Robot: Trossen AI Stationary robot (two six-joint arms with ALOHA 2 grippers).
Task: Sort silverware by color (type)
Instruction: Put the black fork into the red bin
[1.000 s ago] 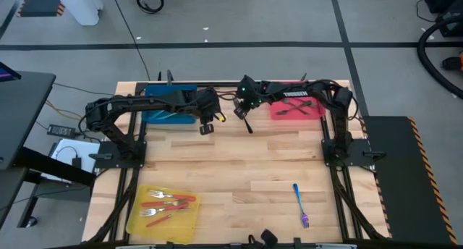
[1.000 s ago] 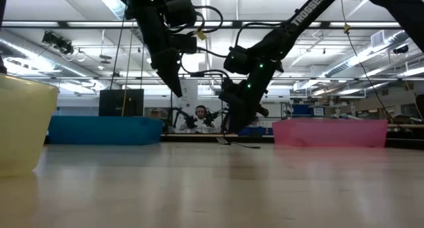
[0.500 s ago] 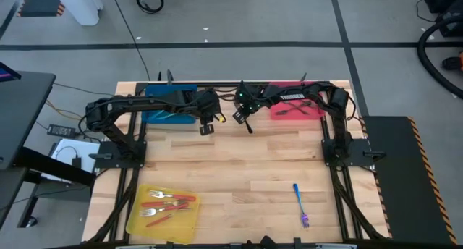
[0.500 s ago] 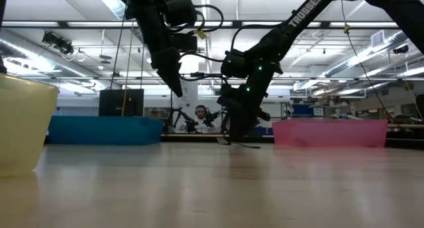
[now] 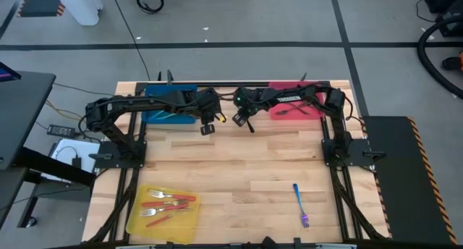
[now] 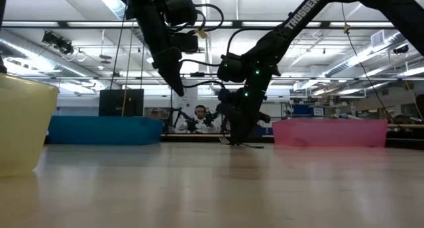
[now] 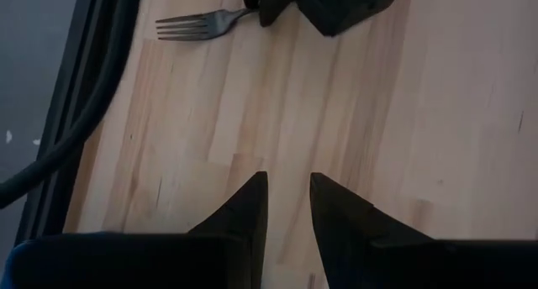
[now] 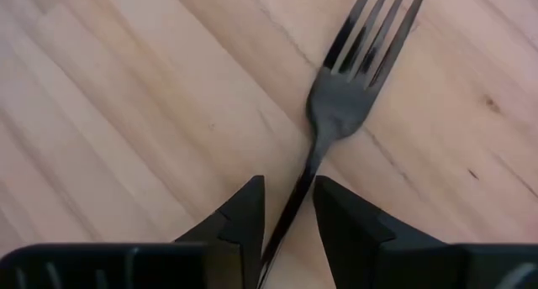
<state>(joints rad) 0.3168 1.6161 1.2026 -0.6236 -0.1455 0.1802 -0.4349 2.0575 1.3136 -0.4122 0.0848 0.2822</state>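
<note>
The right tool (image 8: 286,218) sits low over the wooden desk (image 5: 253,158) near its far edge, at about 12 o'clock from the desk's centre, and a dark fork (image 8: 336,121) lies flat on the wood with its slim handle running between the tool's two fingers (image 8: 244,213). The fingers stand slightly apart on either side of the handle, and it cannot be told whether they are already pressing on it. The fork is dark bronze-black metal with four tines that point away from the wrist; in the left wrist view the same fork (image 7: 197,24) shows with its tines clear and its handle hidden under the right tool. The left tool (image 7: 282,205) hangs above bare wood just at 9 o'clock of the right one, with a narrow gap between its fingers and nothing in them. An iridescent blue-purple utensil (image 5: 300,204) lies alone on the desk at about 5 o'clock. Red-handled forks (image 5: 165,204) lie in the yellow tray (image 5: 137,218) at 7 o'clock, the blue tray (image 5: 155,104) stands at 11 o'clock and the red tray (image 5: 318,111) at 1 o'clock holds dark pieces. Compared with a second ago, the right arm has come down slightly towards the desk, and the left arm has not moved.
</note>
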